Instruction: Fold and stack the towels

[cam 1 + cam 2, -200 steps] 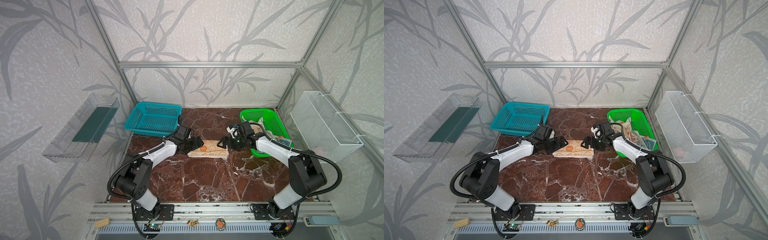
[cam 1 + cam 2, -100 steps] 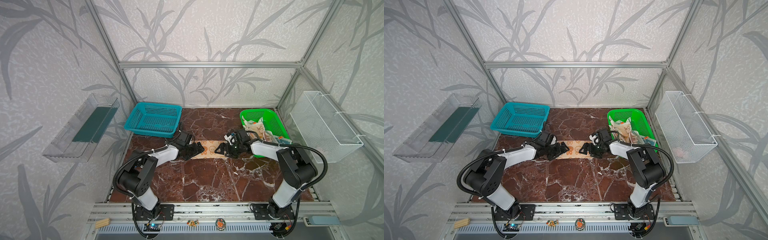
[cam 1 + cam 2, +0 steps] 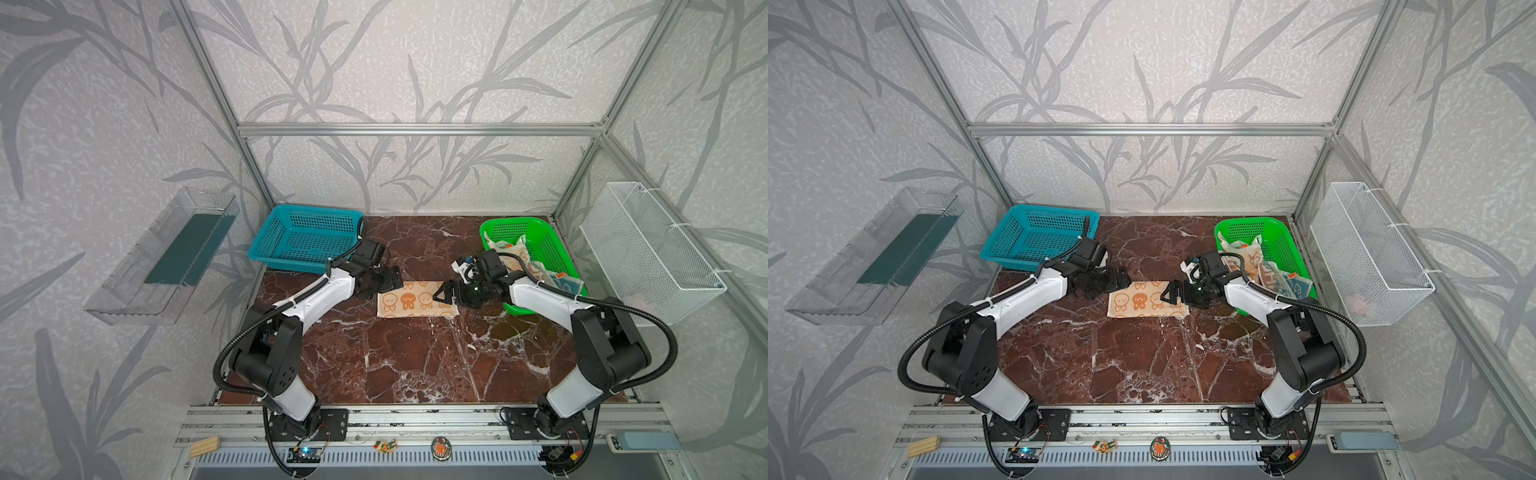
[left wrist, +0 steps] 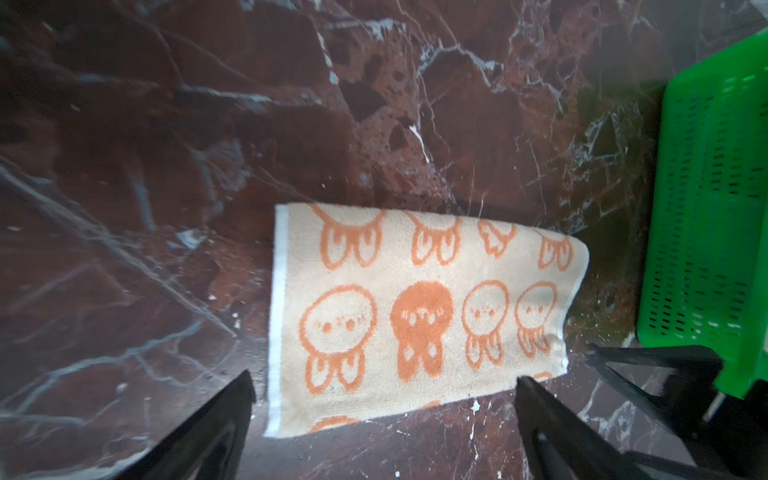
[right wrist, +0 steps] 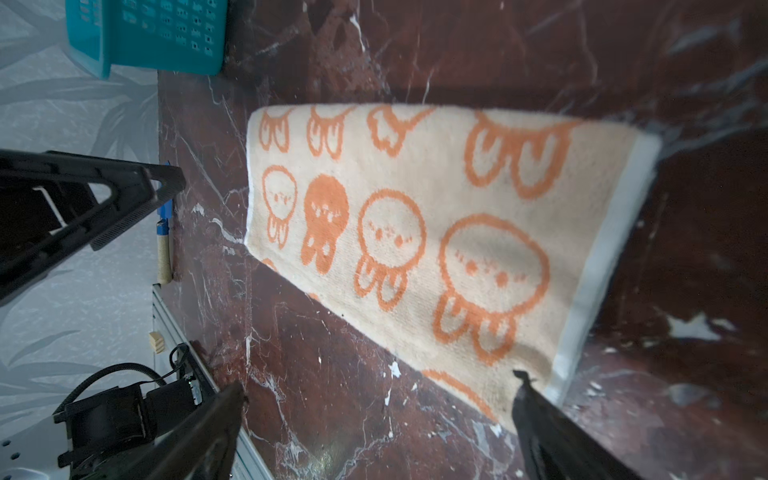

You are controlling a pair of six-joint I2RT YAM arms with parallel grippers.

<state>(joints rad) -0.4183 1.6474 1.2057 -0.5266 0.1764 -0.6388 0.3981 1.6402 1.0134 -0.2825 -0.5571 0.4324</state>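
Compared with half a second back: seeing both arms pulled up off the ends of the orange-bunny towel (image 3: pixel 415 300), with way more cloth showing. Can make out the left jaws spread wide and empty, just off the towel's left end. Same deal with the right jaws, wide apart, gripping nothing, right at the other end. Finding the towel folded flat on the table (image 3: pixel 415 365), toward the back, between the teal basket (image 3: pixel 307 241) and the green basket (image 3: pixel 540 232), about midway. Reads as long axis left to right, arm to arm, with a white-hemmed short end facing each side. Spotting a lower layer peeking out along one long edge in the right wrist view. Also seeing more towels (image 3: pixel 515 253) bunched in the green basket.
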